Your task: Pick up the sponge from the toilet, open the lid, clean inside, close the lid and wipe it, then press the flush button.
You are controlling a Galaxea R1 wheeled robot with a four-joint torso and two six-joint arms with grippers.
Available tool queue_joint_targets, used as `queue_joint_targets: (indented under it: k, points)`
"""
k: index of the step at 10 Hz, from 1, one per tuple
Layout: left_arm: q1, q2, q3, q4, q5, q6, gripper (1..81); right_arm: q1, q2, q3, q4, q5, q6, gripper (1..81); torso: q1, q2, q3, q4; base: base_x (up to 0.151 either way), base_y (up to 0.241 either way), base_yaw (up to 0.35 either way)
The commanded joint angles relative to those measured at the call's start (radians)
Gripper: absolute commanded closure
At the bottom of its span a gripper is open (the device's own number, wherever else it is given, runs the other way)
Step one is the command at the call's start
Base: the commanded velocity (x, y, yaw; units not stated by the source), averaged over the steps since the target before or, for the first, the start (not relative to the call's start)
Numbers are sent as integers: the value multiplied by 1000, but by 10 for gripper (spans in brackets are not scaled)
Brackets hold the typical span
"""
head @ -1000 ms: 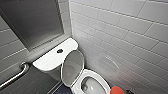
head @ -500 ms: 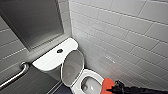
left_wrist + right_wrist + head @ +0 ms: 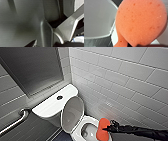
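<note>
Head view is showing the sponge [image 3: 102,130] hanging at about 5 o'clock in frame, right over the 3 o'clock side of the toilet [image 3: 79,133] bowl. Can't tell if it's actually touching the rim. The right gripper [image 3: 109,128] is sticking in from 3 o'clock with its fingers clamping the sponge by its narrow middle, so most of the pad is hanging free. The lid [image 3: 72,112] is standing open at roughly 11 o'clock from the bowl, leaning back toward the tank, and the flush button [image 3: 59,97] is sitting in the tank top beyond it. The tiled wall [image 3: 120,84] is running close along the 3 o'clock side, with the grab bar [image 3: 15,121] off at 9 o'clock.

What I'm worrying about is that middle grip. I reckon pressing a soft pad hard against the bowl could be folding it or peeling it loose, dropping it into the water. The arm is also looking squeezed between bowl and wall, so a wide scrub might be clipping tiles or knocking the lid down.
</note>
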State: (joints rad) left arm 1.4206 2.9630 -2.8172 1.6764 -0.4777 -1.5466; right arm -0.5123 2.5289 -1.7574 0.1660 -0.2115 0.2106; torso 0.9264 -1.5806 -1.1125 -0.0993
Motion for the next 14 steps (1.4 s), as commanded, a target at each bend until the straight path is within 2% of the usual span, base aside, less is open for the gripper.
queue_joint_targets:
  k: [1, 2, 3, 5, 8, 9, 10, 11, 12, 13, 14]
  points:
    - [16, 4, -2, 11, 22, 3, 10, 142, 15, -20, 9, -115, 4, 811, 0, 0, -77, 0, 0, 0, 0]
    - [16, 4, -2, 13, 22, 3, 10, 148, 26, -28, 7, -121, 4, 811, 0, 0, -99, 0, 0, 0, 0]
    - [18, 5, -2, 11, 22, 3, 10, 152, 39, -33, 4, -117, 4, 811, 0, 0, -55, 0, 0, 0, 0]
    - [25, 16, -2, 11, 28, 6, 10, 182, 84, -63, 1, -117, 0, 811, 1, 1, -78, 0, 0, 0, 0]
    - [28, 21, -4, 10, 53, 5, 10, 194, 145, -111, 1, -117, 3, 811, 1, 1, -81, 0, 0, 0, 0]
    - [28, 21, -2, 9, 54, 5, 10, 192, 148, -115, 1, -111, 4, 811, 1, 1, -102, 66, 0, 0, 0]
    - [28, 21, -4, 9, 53, 5, 10, 194, 156, -132, 1, -111, 4, 811, 1, 1, -121, 70, 0, 0, 0]
    - [30, 22, -2, 9, 54, 5, 10, 197, 159, -140, 1, -109, 3, 811, 1, 1, -88, 12, 0, 0, 0]
    - [30, 22, -2, 10, 54, 5, 10, 203, 173, -157, 0, -108, -2, 811, 1, 1, -93, 30, 0, 0, 0]
    - [30, 27, -4, 11, 54, 5, 10, 212, 197, -180, 0, -108, -8, 811, 1, 1, -95, 38, 0, 0, 0]
    - [31, 30, -2, 11, 56, 5, 10, 221, 228, -203, 0, -108, -8, 811, 1, 1, -95, 38, 0, 0, 0]
